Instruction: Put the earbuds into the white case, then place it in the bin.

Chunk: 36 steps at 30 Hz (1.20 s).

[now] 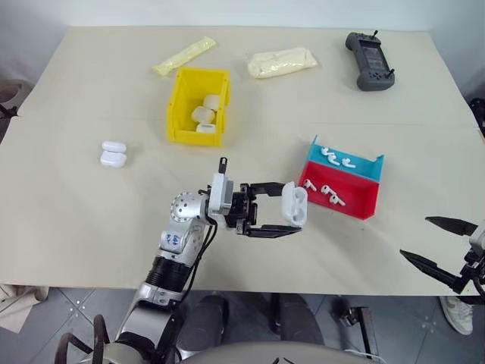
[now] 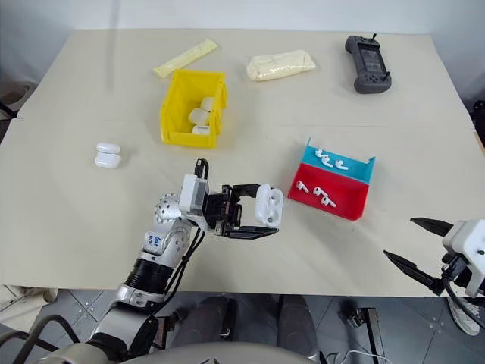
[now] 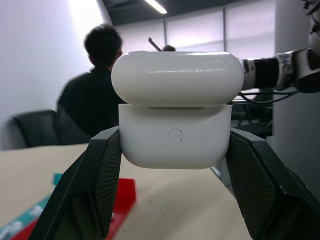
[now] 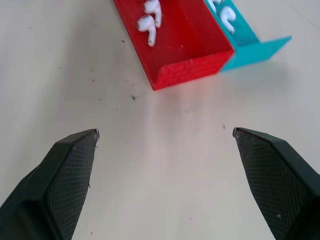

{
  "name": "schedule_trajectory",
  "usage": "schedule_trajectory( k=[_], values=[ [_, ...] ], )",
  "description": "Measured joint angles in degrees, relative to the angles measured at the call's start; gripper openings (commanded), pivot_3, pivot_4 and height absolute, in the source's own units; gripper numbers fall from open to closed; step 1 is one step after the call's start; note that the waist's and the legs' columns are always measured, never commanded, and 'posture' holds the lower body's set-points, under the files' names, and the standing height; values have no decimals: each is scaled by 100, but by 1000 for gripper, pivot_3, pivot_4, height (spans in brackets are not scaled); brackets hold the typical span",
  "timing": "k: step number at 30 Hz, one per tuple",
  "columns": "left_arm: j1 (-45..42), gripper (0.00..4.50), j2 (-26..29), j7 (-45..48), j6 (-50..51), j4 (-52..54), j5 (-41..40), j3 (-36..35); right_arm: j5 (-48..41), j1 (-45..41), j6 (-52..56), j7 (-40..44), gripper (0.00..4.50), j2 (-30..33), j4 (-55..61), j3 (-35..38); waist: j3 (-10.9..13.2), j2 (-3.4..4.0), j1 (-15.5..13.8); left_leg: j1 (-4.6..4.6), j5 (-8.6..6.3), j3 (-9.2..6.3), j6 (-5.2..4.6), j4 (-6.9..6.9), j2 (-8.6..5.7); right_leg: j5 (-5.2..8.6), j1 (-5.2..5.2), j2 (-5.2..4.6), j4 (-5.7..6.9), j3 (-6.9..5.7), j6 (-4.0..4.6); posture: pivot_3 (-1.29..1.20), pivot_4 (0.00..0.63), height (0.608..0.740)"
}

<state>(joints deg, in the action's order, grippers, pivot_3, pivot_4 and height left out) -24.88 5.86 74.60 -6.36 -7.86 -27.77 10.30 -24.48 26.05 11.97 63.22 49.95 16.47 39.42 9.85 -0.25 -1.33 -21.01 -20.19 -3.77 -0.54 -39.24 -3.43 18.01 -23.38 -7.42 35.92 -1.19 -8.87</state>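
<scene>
Left eye view has the left claw near the middle of the table, pointing toward three o'clock and pinching a white case between its two black fingers. From the left wrist view, that white case sits squarely between the finger pads with its lid swung wide open; a person in dark clothing sits in the background.

At about three o'clock from the held case, just beside it, stands the red and teal tray with several earbuds lying in both compartments. The bin stands at about eleven o'clock from the left claw, well apart from it, with a few white cases inside. One more case lies open on the table at about nine o'clock from the bin.

The right claw hangs at the table's near right edge, its fingers spread wide and empty; the right wrist view shows bare table between them and the tray beyond.

Along the far edge lie two pale plastic packets and a dark handheld controller.
</scene>
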Motion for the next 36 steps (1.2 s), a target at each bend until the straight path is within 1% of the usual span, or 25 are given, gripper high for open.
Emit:
schedule_trajectory(
  k=[3, 4, 6, 8, 11, 14, 16, 20, 24, 28, 29, 30, 34, 36],
  values=[
    [-14, 2771, -23, -67, 11, 2, 0, -34, -122, -409, 762, -123, 4500, 562, 428, -154, -3, 6, -18, 0, 0, -6, 1, -1, 5, 0, 0, 3, -7, -5, 0, 0, 150, 740],
    [-10, 2771, 3, -97, 9, 2, 2, -54, -170, -656, 1263, -265, 4500, 902, 591, -382, -5, 9, -5, 0, 0, -6, 0, -1, 4, 0, -1, 1, -7, -2, 1, 0, 150, 740],
    [4, 2771, 93, -177, 9, 24, 17, -101, -471, -1458, 2409, -566, 4500, 1521, 861, -993, -5, 9, 5, -3, 0, -5, 1, -6, 6, 0, -3, 0, -7, -1, 2, 0, 150, 740],
    [66, 2771, 163, -226, 14, 63, 26, -135, -911, -2514, 3424, -829, 4500, 1800, 1069, -1655, -6, 10, -9, -8, 1, -15, 3, -6, 9, 0, -8, 0, -10, -8, 3, 0, 150, 740],
    [203, 2771, 293, -273, 37, 116, 28, -157, -1255, -3945, 4555, -1139, 4500, 1819, 1185, -2796, -5, 10, -45, -22, 1, -31, 3, -7, 1, -1, -9, -9, -22, -22, 6, 0, 150, 740],
    [282, 2771, 366, -309, 60, 159, 30, -155, -1201, -4867, 5304, -1330, 4500, 1808, 1219, -3865, -5, 10, -87, -31, -1, -34, 0, -10, -10, -3, -10, -16, -29, -22, 5, 0, 150, 740],
    [280, 2771, 383, -369, 62, 209, 31, -165, -1000, -5424, 5625, -1464, 4500, 1648, 1096, -4532, -5, 10, -86, -32, -2, -31, -3, -14, -11, -6, -10, -15, -30, -20, 6, 0, 150, 740],
    [269, 2771, 376, -464, 58, 293, 33, -157, -559, -6040, 5915, -1636, 4500, 1461, 732, -5445, -5, 10, -86, -32, -2, -30, -3, -13, -12, -6, -15, -15, -27, -19, 5, 0, 150, 740],
    [291, 2771, 382, -516, 58, 306, 34, -138, -375, -6409, 6186, -1619, 4500, 1418, 579, -5881, -5, 10, -44, -33, -2, -28, -2, -12, -10, -6, -19, -13, -25, -19, 5, 0, 150, 740],
    [369, 2771, 371, -530, 57, 335, 38, -76, -81, -6571, 6169, -1611, 4500, 1365, 514, -6313, -5, 10, -11, -33, -2, -26, -2, -9, -9, -6, -20, -12, -24, -18, 5, 0, 150, 740],
    [385, 2771, 367, -544, 57, 343, 45, -63, -24, -6593, 6163, -1611, 4102, 1325, 474, -6370, -5, 10, -9, -33, -2, -26, -2, -9, -10, -6, -21, -12, -24, -18, 5, 0, 150, 740],
    [390, 2771, 356, -571, 57, 355, 48, -45, 26, -6627, 6153, -1609, 3905, 1276, 398, -6410, -5, 10, -9, -33, -2, -26, -2, -9, -9, -6, -21, -12, -23, -18, 5, 0, 150, 740],
    [390, 2771, 356, -592, 57, 477, 49, -19, 254, -6767, 6027, -1596, 2621, 1245, 303, -6540, -6, 10, -10, -33, -2, -25, -2, -9, -10, -6, -21, -12, -24, -18, 5, 0, 150, 740],
    [391, 2771, 357, -596, 60, 481, 49, -12, 367, -6789, 5937, -1584, 2621, 1234, 264, -6626, -5, 10, -14, -33, -2, -26, -2, -9, -10, -6, -21, -12, -24, -19, 5, 0, 150, 740]
  ],
)
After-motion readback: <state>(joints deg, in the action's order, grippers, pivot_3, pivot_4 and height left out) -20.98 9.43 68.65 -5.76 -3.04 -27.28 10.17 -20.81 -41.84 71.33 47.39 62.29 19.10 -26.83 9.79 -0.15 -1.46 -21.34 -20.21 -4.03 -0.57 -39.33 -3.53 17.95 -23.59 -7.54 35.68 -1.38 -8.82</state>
